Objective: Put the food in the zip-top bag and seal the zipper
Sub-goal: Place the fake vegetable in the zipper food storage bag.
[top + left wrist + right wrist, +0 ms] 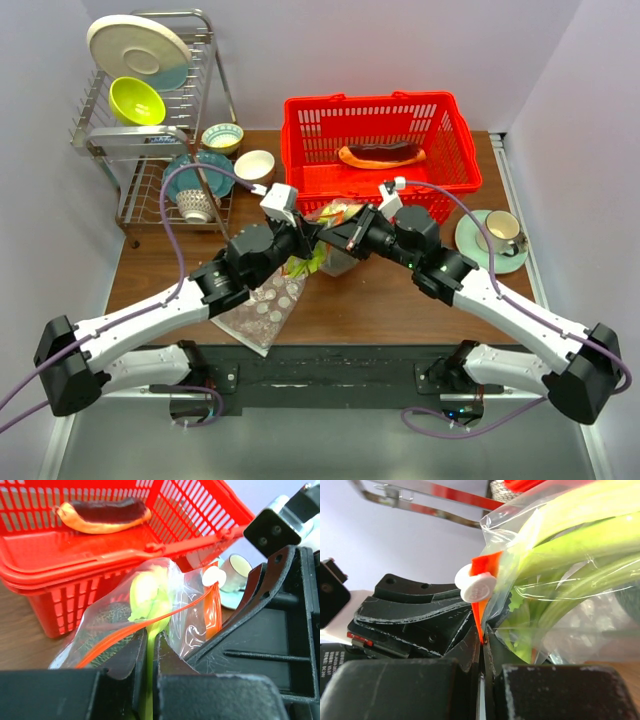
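Both arms met at mid-table, just in front of the red basket [368, 101]. The zip-top bag [192, 615] was held up between them, mouth edge toward the grippers. Left gripper [151, 647] had its fingers closed on the light-green stalk, which stuck out of the bag's mouth. Right gripper [482, 640] was clamped on the zipper [487, 562], the orange-red strip running down into its closed fingers just under the white slider tab [477, 586].

Inside the bag were the rest of the light-green stalks [580, 540] and the dark green ball [112, 619] (ball seen only through crinkled plastic, low in the bag). The strip wasn't pressed shut along its whole length.

The red-brown slab [382, 154] lay in the basket, apart from the bag.

The dotted clear bag [265, 305] lay flat on the table [380, 300] under the left arm. A cup [500, 230] on its saucer sat to the right of the basket.
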Controlling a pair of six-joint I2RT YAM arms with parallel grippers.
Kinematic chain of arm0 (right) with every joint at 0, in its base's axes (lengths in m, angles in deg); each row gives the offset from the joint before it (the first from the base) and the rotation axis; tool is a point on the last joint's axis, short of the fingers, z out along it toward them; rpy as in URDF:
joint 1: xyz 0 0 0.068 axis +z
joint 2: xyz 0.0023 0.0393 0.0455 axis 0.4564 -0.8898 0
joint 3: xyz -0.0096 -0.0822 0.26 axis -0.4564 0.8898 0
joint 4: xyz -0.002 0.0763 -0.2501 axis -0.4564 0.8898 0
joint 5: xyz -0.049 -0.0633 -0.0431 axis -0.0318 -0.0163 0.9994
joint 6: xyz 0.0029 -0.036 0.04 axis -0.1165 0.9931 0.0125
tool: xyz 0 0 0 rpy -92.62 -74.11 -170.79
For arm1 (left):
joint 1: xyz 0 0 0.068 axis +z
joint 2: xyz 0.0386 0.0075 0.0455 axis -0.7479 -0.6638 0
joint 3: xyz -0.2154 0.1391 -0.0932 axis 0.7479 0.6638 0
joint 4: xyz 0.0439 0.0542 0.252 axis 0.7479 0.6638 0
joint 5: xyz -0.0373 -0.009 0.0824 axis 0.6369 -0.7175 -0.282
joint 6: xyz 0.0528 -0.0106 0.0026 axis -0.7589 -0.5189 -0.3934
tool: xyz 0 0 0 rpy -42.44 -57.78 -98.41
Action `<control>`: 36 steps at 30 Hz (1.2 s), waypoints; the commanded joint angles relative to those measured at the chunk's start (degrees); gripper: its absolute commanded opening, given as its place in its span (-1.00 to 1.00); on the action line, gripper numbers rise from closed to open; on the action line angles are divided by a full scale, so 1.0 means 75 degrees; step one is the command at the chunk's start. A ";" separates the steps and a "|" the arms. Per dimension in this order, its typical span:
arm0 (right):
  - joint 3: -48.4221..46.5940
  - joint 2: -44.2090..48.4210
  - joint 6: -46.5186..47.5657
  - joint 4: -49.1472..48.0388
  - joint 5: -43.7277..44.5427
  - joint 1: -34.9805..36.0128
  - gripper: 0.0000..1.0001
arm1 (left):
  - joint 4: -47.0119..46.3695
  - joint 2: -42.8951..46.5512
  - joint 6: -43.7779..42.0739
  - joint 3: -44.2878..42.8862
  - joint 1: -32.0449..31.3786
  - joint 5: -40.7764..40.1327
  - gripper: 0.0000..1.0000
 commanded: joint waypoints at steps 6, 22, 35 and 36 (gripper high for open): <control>-0.0662 -0.0719 -0.0741 -0.1587 -0.0968 0.0001 -1.00 | -0.2670 0.0441 0.0104 0.1507 0.0166 -0.0792 -1.00; -0.1377 -0.0965 -0.1164 -0.1518 -0.1321 0.0001 -1.00 | -0.5181 -0.0050 -0.0518 0.2715 0.0330 -0.0702 -1.00; -0.1777 -0.0942 0.0500 0.0685 0.0050 0.0001 -1.00 | -0.1004 -0.0309 -0.1173 0.0785 0.0342 0.2253 -0.46; -0.1730 -0.0942 0.0547 0.0767 0.0132 0.0001 -1.00 | -0.0731 -0.0297 -0.1173 0.0656 0.0330 0.2266 -0.30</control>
